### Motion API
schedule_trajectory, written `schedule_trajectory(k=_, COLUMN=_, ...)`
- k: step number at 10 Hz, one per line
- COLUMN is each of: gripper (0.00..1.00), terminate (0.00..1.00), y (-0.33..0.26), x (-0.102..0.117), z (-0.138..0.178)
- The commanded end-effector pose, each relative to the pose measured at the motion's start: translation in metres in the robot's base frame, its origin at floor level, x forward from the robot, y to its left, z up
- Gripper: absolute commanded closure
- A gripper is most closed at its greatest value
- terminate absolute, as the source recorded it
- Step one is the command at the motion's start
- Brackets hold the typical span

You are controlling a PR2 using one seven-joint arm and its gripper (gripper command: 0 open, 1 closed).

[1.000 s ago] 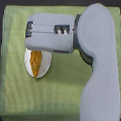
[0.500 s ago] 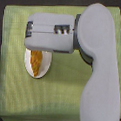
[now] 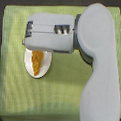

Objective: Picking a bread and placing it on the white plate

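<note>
The bread is a golden-brown, spindle-shaped pastry lying lengthwise on the white plate, left of the middle of the green cloth. My gripper points toward the exterior view's left and hovers over the far half of the plate, hiding the plate's top rim and the bread's upper end. A fingertip shows past its left edge, so its fingers have opened. Nothing shows that they are touching the bread.
A green cloth covers the table, with dark floor beyond its edge at the exterior view's left. My thick grey arm fills the exterior view's right side from bottom to top and hides what lies under it.
My arm has stayed still, but a fingertip has come out at the gripper's left edge. The gripper stays over the plate's far half and the bread has shifted slightly to the right on the plate.
</note>
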Motion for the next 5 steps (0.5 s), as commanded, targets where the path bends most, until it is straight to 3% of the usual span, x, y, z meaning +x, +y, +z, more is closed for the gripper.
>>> schedule_trajectory(k=1, gripper=0.00, terminate=0.00, y=-0.004, x=0.006, z=0.011)
schedule_trajectory(k=5, gripper=0.00, terminate=0.00, y=-0.042, x=0.032, z=0.063)
